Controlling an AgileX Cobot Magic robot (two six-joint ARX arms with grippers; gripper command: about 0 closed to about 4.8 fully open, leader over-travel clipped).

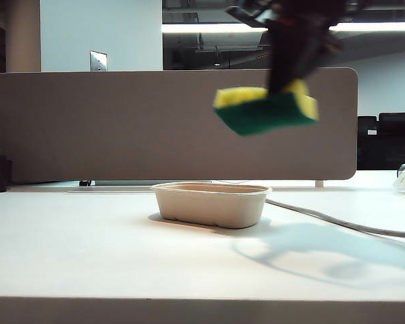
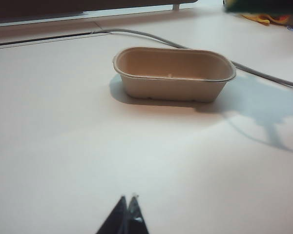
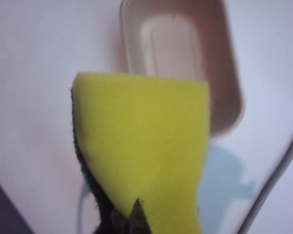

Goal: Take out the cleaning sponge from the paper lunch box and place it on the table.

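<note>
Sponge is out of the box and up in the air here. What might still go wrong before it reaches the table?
1. The right hand pinches the cleaning sponge at one edge, and it hangs tilted, so it may slip free.
2. It hangs mostly past the right end of the paper lunch box, so a drop may hit the rim.
3. The cable crosses the table nearby.

You see spongy yellow foam on the cleaning sponge [image 1: 266, 108], backed by fuzzy dark green scouring fibre. The paper lunch box [image 1: 212, 203] looks matt, pulpy beige; the table [image 1: 88, 250] smooth, matt white.
</note>
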